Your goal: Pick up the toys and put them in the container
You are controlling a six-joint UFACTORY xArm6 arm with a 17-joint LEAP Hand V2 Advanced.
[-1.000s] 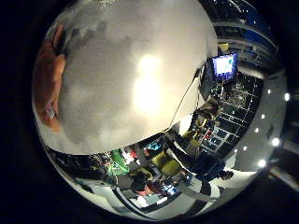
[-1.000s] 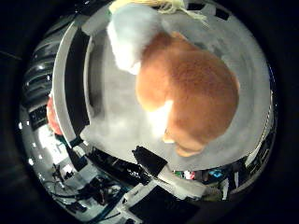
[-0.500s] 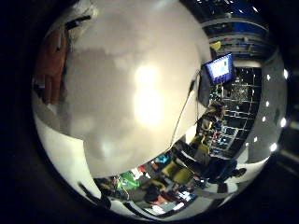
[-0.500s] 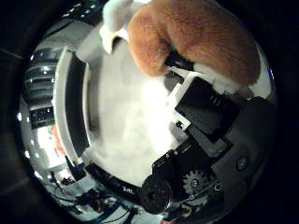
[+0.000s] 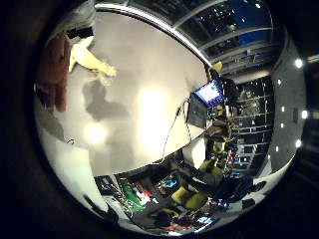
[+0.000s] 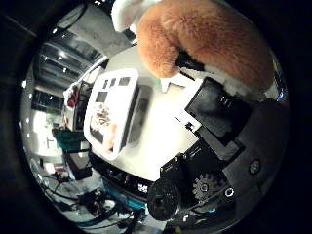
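1. Above the table (image 6: 161, 141), I see the hand (image 6: 219, 146) lifted well clear, its black and white fingers curled round the plush toy (image 6: 209, 39).
2. The toy is fuzzy orange-brown with a white part, pressed close against the palm.
3. Down on the table near its edge sits the white container (image 6: 114, 109), with small things inside.
4. Another toy (image 5: 75, 59), pale yellow, lies on the table.

Hand (image 6: 214, 146) now curls round plush toy (image 6: 204, 44), lifted off table (image 6: 161, 136); white container (image 6: 114, 112) now in view.
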